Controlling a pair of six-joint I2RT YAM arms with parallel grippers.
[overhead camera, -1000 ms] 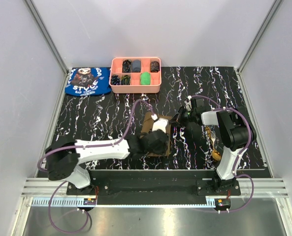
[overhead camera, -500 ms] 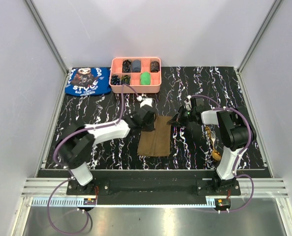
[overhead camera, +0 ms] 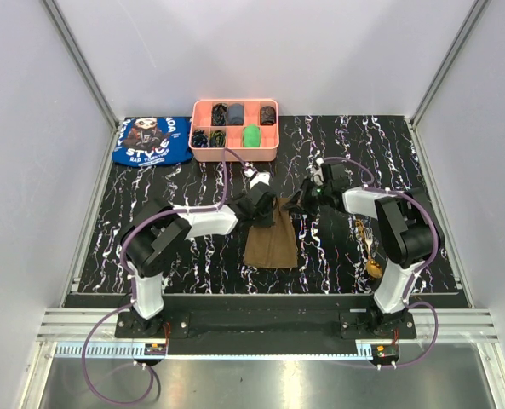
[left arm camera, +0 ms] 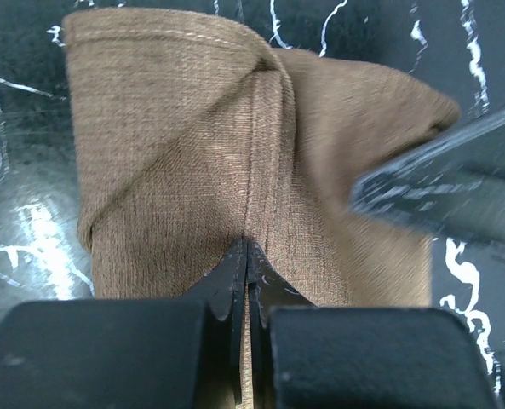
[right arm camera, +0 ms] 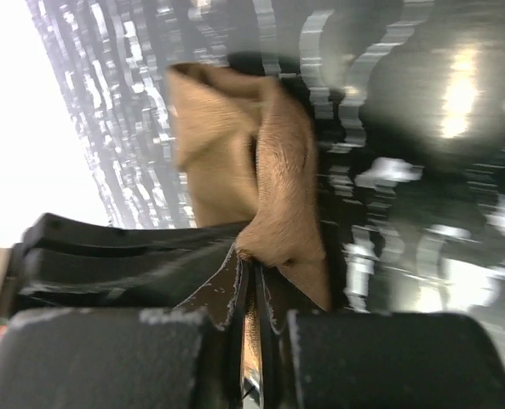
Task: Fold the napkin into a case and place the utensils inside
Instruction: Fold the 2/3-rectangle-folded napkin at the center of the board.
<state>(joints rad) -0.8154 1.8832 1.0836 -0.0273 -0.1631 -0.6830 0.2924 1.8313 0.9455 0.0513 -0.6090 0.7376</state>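
The olive-brown napkin [overhead camera: 272,241] lies folded at the table's middle, its far end bunched narrower than its near end. My left gripper [overhead camera: 264,207] is shut on the far edge of the napkin [left arm camera: 192,145], its jaws pressing on the cloth by a seam. My right gripper [overhead camera: 301,204] is shut on the far right corner of the napkin [right arm camera: 278,162], the cloth puckered at its tips [right arm camera: 257,261]. The gold-brown utensils [overhead camera: 370,247] lie to the right, beside the right arm and apart from the napkin.
A pink compartment tray [overhead camera: 234,156] with small dark and green items stands at the back. A blue printed cloth [overhead camera: 152,141] lies at the back left. The right arm's elbow [overhead camera: 410,228] hangs over the table's right side. Grey walls enclose the table.
My left arm has swung from over the napkin's near part to its far edge and its gripper has shut there. The napkin's far end has bunched up. My right gripper shifted slightly left.
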